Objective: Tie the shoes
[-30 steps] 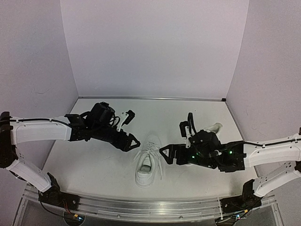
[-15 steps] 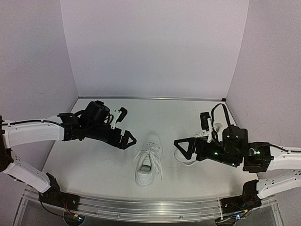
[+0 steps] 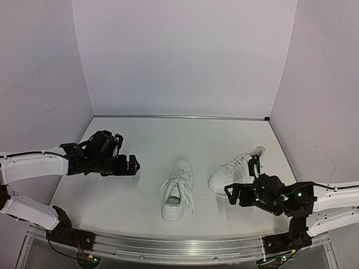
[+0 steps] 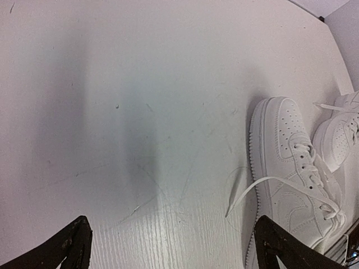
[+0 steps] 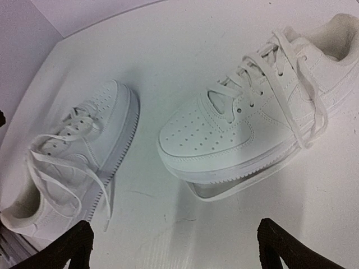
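- While both arms reach over it, the white table (image 3: pixel 185 131) carries two white low-top sneakers, both in its near half; walls (image 3: pixel 185 56) enclose it at 9, 12 and 3 o'clock.
- Left arm (image 3: pixel 33 166): white links, black wrist, extending from 9 o'clock toward the middle, clear of the footwear.
- Right arm (image 3: pixel 336 197): same build, entering from 4 o'clock, low over the surface.
- Centre sneaker (image 3: pixel 177 193): upright on its sole, toe toward 12 o'clock, heel toward 6, greyish insole visible.
- Right-hand sneaker (image 3: pixel 227 175): at 2 o'clock of the centre sneaker, just beside it, not touching; toe toward 8 o'clock, heel toward 2.
- Left gripper (image 4: pixel 174 238): jaws spread wide, nothing between them; at 9 o'clock of the centre sneaker, apart from it.
- Right gripper (image 5: pixel 176 241): jaws spread wide, holding nothing; at 5 o'clock of the right-hand sneaker, just beside it; contact cannot be determined.
- Centre sneaker laces (image 5: pixel 72 124): flat, white, untied, ends trailing over both sides onto the table.
- Right-hand sneaker laces (image 5: pixel 291 106): untied, looped loosely over the tongue, one strand lying on the table by the toe.
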Motion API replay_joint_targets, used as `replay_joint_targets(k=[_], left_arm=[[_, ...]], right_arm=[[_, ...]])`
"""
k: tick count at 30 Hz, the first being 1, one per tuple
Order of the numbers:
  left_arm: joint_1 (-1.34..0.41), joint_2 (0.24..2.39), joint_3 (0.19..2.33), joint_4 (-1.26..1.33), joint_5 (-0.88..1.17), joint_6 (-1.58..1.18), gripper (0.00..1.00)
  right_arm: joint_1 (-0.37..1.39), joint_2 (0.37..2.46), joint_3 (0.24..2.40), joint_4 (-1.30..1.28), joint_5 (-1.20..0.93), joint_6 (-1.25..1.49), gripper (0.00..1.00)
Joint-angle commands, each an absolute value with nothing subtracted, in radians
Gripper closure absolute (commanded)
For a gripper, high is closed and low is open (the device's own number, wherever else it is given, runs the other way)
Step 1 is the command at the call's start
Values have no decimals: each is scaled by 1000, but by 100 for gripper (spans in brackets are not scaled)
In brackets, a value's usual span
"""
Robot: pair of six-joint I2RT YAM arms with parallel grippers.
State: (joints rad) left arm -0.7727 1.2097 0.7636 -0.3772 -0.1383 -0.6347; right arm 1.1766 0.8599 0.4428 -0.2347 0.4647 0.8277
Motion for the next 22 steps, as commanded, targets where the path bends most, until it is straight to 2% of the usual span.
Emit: replay_joint_targets(k=[1,11,22], left_arm=[[-756,1244,767,-353,-162,-687,0],[-752,1315,794,-319,-149,-666,0],[-752,1311,803,-335,-159,-655,0]], right_arm=[[1175,1004,488,-234,473,838,2],[1175,1122,555,-185,434,762,2],[1175,1123,563,-178,423,747,2]])
